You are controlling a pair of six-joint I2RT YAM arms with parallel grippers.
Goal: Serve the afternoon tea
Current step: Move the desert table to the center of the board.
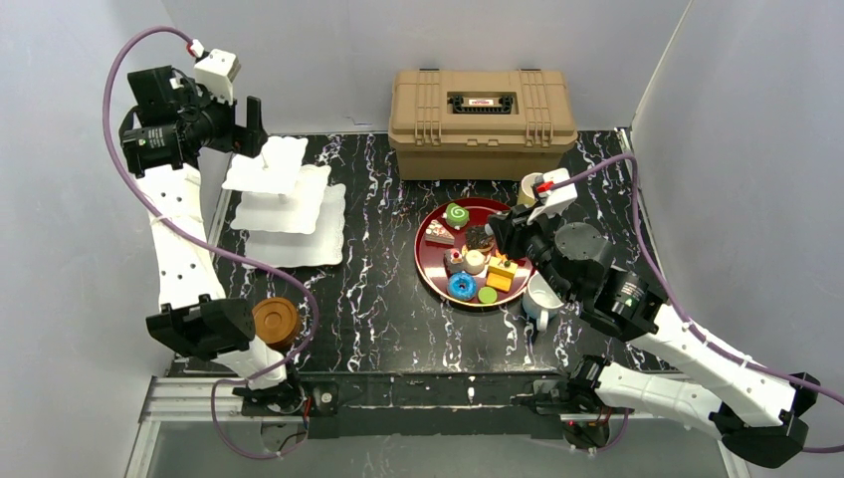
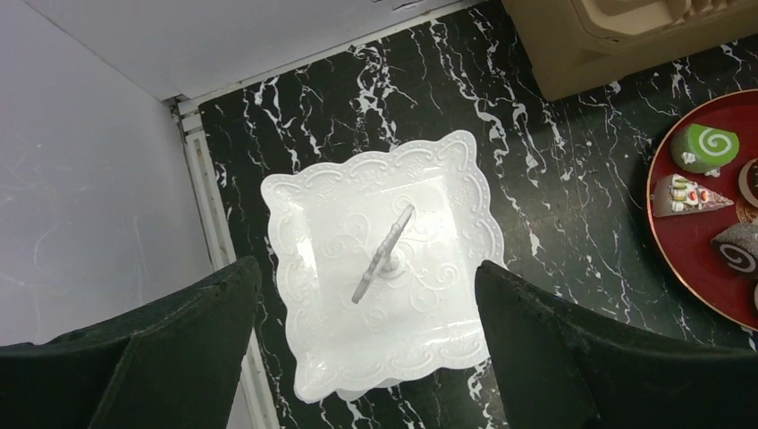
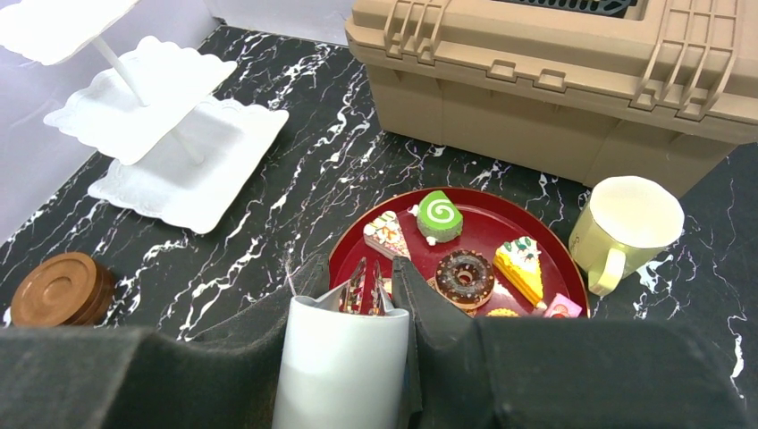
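Right end effector (image 3: 357, 273) clenches a white-handled utensil over the dark red tray (image 3: 487, 204); white three-tier stand (image 1: 289, 204) sits well apart at its 9 o'clock in the top view, left end effector (image 2: 366, 270) released, hovering straight above the stand's top tier.

You have eight toy pastries (image 1: 476, 262) to count from above, all on one dark red tray (image 1: 424, 261); among them are one green roll (image 1: 457, 214) and one blue donut (image 1: 461, 287). There are two mugs: one cream-yellow mug (image 3: 626, 223) at the far right and one white mug (image 1: 542, 299) at the near right. One three-tier stand (image 1: 289, 199) is far left. One stack of brown coasters (image 1: 276, 321) is near left; you cannot tell how many it holds. One tan case (image 1: 483, 124) stands far.
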